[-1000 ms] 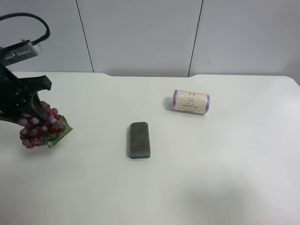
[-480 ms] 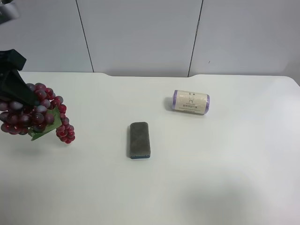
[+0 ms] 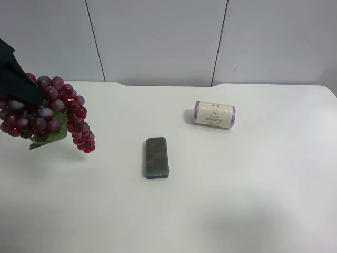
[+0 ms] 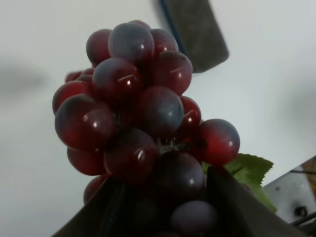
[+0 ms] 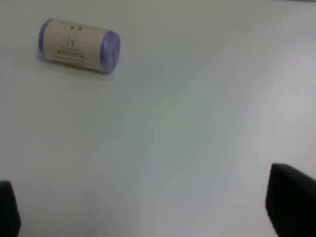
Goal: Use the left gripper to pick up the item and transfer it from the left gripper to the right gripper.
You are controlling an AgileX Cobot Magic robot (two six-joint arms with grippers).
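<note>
Grapes hang clear of counter at scene left, clenched in L pincer near the leaf. Bunch's long axis trails down & right, free tip twd block. R pincer spread wide, empty, on roll's side at right, well apart from grapes. Judgement: arms must close that gap; free tip is R's target.

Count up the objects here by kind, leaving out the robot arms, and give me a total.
grape bunch: 1
dark grey block: 1
cream roll with purple ends: 1
Total: 3
</note>
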